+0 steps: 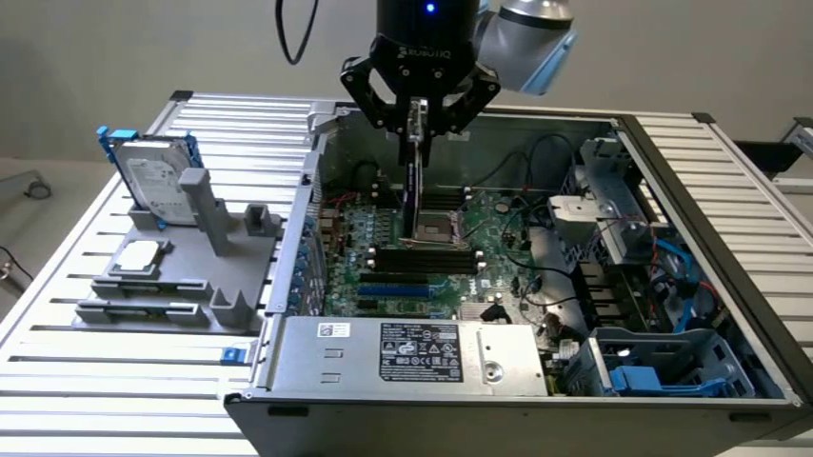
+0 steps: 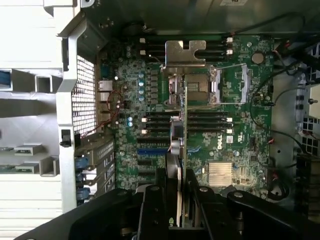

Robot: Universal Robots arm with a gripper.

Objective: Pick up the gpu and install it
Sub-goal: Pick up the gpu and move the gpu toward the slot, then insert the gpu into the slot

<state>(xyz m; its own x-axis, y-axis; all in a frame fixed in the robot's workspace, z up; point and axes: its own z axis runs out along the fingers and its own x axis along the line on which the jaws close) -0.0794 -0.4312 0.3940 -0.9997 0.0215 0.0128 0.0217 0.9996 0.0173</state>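
The gpu (image 1: 409, 186) is grasped between the jaws of the gripper (image 1: 417, 119) and held upright, edge down, over the motherboard (image 1: 498, 224) inside the open case (image 1: 711, 238). Whether its lower edge touches the board cannot be told. The drive (image 1: 159, 176) and chip (image 1: 140, 253) are seen on the rack (image 1: 223, 238) outside the case, at the exterior view's left.

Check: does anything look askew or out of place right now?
Nothing stands out. The gpu hangs upright in the gripper over the motherboard; the hard drive and processor chip sit squarely in the grey holder.
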